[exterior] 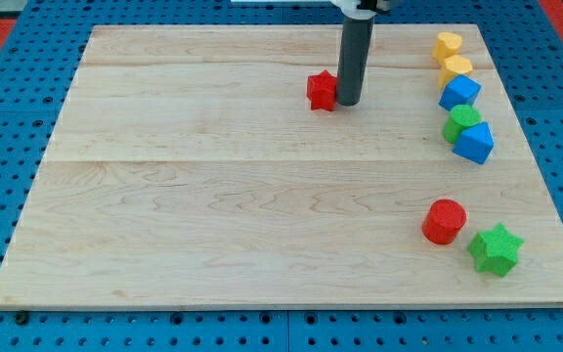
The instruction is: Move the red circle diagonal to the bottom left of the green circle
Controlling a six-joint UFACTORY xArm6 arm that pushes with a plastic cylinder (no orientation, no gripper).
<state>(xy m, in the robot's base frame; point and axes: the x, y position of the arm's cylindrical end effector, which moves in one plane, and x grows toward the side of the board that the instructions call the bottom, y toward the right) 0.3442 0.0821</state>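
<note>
The red circle point(444, 220) lies near the view's bottom right, just left of and slightly above a green star point(496, 248). The green circle point(462, 121) sits at the right side, wedged between two blue blocks. My tip point(347, 103) rests on the board near the top centre, touching the right side of a red star point(322, 91). It is far up and left of the red circle.
A column of blocks runs down the right side: two yellow blocks point(448, 46) point(455, 69), a blue block point(459, 93), the green circle, then another blue block point(474, 143). The wooden board point(213, 196) lies on a blue pegboard table.
</note>
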